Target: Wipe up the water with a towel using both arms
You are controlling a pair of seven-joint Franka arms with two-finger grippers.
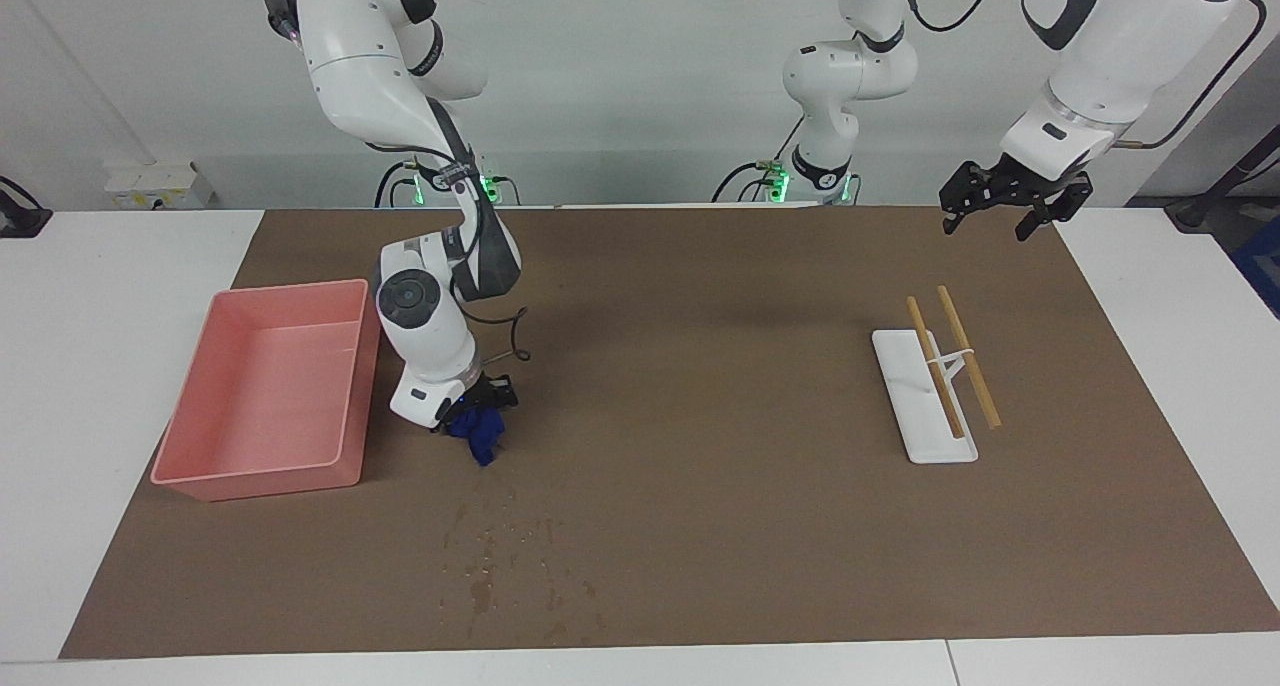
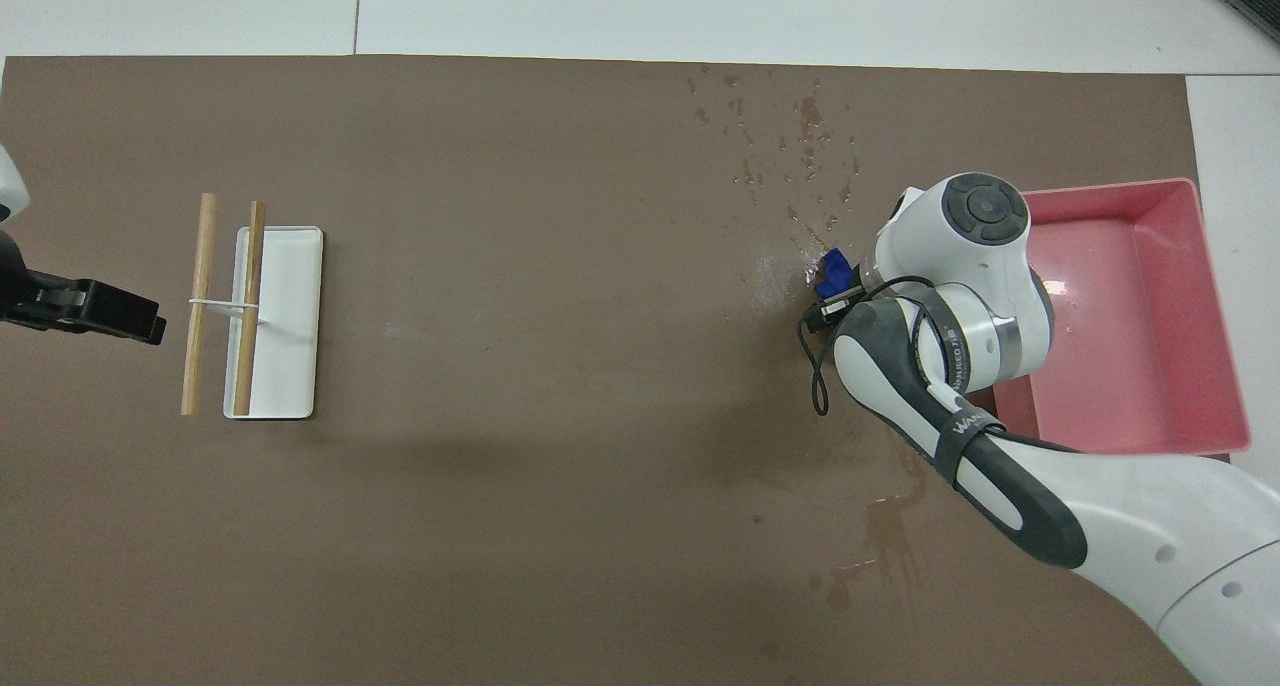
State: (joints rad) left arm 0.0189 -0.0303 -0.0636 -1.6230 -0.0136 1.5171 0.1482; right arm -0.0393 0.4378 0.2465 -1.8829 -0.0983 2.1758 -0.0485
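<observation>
The towel (image 1: 479, 433), a deep-blue wad, hangs from my right gripper (image 1: 476, 407), which is shut on it low over the brown mat beside the pink tub. From above, the right arm hides most of the towel (image 2: 830, 268) and the right gripper (image 2: 835, 304). Whether the cloth touches the mat I cannot tell. Water (image 1: 510, 556) lies as dark specks farther from the robots than the towel, and the same water (image 2: 795, 151) shows from overhead. My left gripper (image 1: 990, 224) waits open in the air at the left arm's end, also seen overhead (image 2: 140, 318).
The pink tub (image 1: 260, 478) (image 2: 1120, 188) stands at the right arm's end, close to the right arm. A white tray (image 1: 905, 386) (image 2: 290, 366) with two wooden sticks (image 1: 968, 358) lies toward the left arm's end. A wet blotch (image 2: 890, 536) marks the mat near the robots.
</observation>
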